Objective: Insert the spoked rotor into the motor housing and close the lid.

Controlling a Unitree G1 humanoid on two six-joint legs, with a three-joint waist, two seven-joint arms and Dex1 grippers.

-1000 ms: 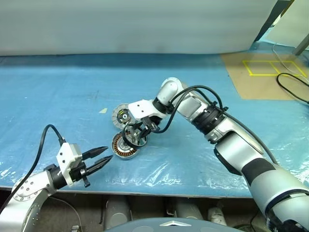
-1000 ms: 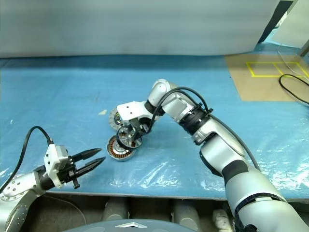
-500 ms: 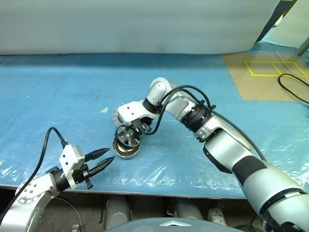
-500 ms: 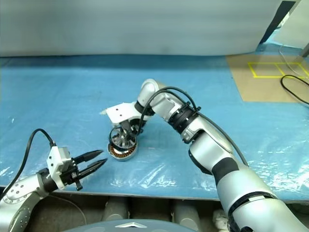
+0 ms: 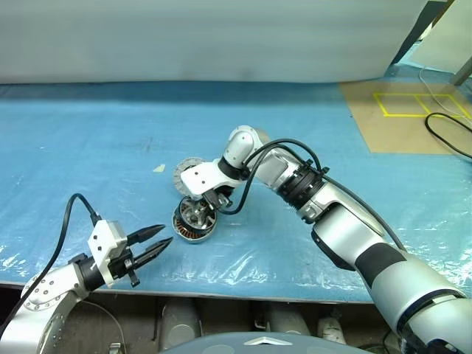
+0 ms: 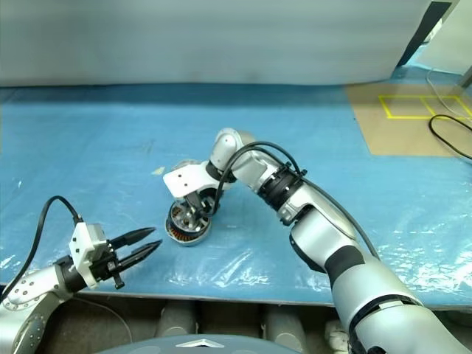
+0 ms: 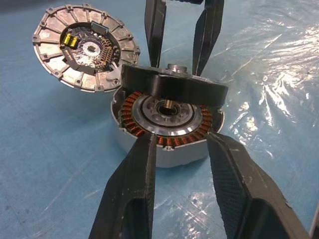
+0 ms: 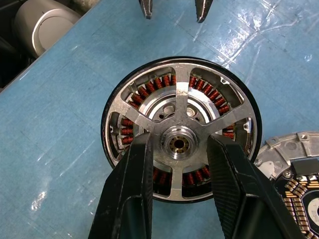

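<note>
The rotor (image 8: 182, 134) is a black ring with silvery spokes and hub, over the silvery housing (image 7: 164, 144) ringed with copper-red windings. The lid (image 7: 85, 47), upper left, shows pale grey segments around what looks like yellow and copper parts. The table cover (image 5: 110, 147) is blue under glossy clear film.

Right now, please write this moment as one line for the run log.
phase: inserting | right gripper: holds spoked rotor by hub, over motor housing, not yet seated | lid: open | left gripper: empty, apart

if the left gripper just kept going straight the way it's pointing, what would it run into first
Most likely the motor housing: the left wrist view looks along the left gripper straight at the housing's near wall, with blue sheet between. The spoked rotor, held by the right gripper, sits just above it, so height is uncertain.
</note>
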